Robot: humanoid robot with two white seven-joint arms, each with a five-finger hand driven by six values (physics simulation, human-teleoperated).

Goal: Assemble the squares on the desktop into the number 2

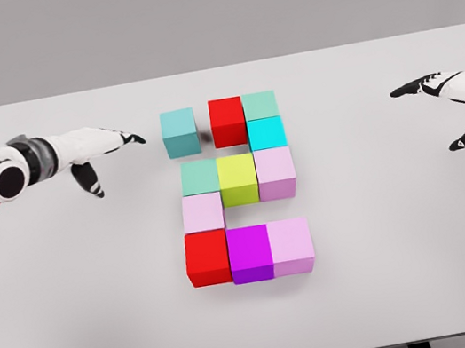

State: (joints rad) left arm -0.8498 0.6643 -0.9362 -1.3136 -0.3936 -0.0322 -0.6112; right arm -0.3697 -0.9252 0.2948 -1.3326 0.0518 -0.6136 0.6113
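A: Where do the cubes sit on the white table (pixel 429 265)?

B: Bunched near its middle, in three rows joined by single cubes. On the top row a teal cube (pixel 179 133) stands a little apart to the left, with a small gap between it and a red cube (pixel 228 121). A pale green cube (pixel 260 104) touches the red one on its right.

A: And below that?

B: A cyan cube (pixel 267 133) sits directly under the pale green one, at the right side. Then comes the middle row: a mint green cube (pixel 200 178), a yellow-green cube (pixel 238 179) and a lilac cube (pixel 276 173), all side by side and touching.

A: The left side continues down?

B: Yes. A pale pink cube (pixel 202 213) lies under the mint green one. The bottom row reads a second red cube (pixel 207 258), a magenta cube (pixel 250 254) and a light pink cube (pixel 291 246), pressed together.

A: So the shape?

B: It reads as a blocky 2, with only the teal cube at the top left not flush with its neighbour.

A: The hands?

B: The left hand (pixel 98 152) hovers over the table left of the teal cube, fingers stretched out, thumb hanging down, gripping nothing. The right hand (pixel 463 102) is at the right edge, well apart from the cubes, fingers extended and spread, also empty.
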